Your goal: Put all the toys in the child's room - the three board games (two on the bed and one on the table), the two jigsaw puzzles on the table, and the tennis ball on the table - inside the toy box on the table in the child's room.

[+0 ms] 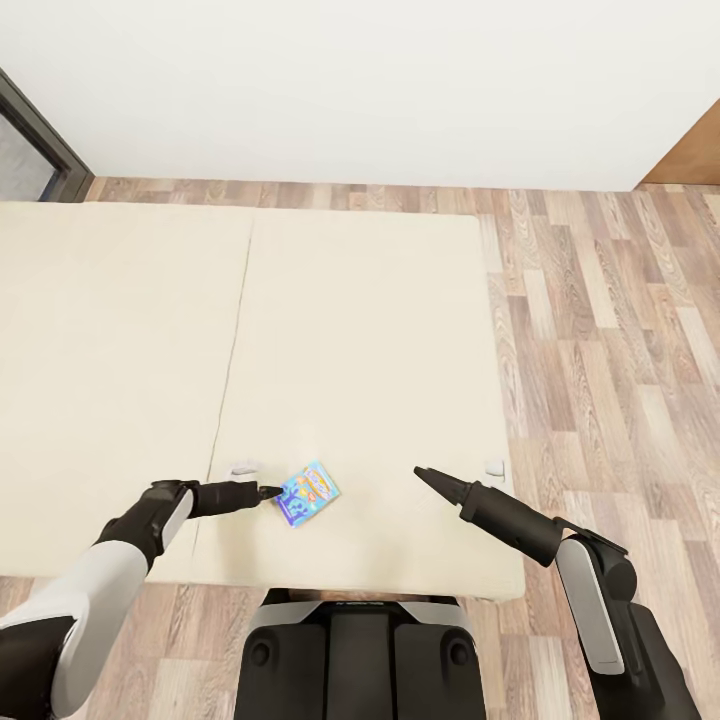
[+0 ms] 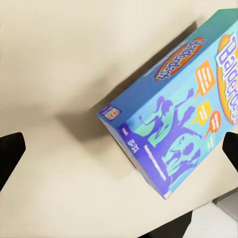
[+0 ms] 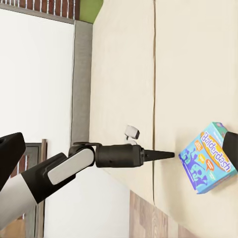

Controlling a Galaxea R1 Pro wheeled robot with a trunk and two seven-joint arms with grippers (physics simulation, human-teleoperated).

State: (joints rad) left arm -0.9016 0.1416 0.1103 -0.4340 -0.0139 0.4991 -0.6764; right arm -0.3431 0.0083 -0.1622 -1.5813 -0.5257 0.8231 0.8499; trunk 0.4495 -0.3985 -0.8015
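Since my left claw [image 1: 268, 491] hangs wide by the board game [image 1: 308, 494] on the bed [image 1: 350, 330] — stiff, light, probably slick — I'd pinch its thin edges; my right claw's [image 1: 420, 471] state I cannot tell.

Board game [image 2: 181, 106] cropped at the left wrist view's edge; bed [image 1: 120, 330] cut off leftward in head view

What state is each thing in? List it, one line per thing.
board game: closed, lying on the bed near its front edge, not gripped.
bed: plain cream surface, bare apart from the game.
left pincer: tips at the game's edge; in the left wrist view the fingers stand wide apart, so open.
right pincer: off to the game's side, touching nothing; open or shut unclear.
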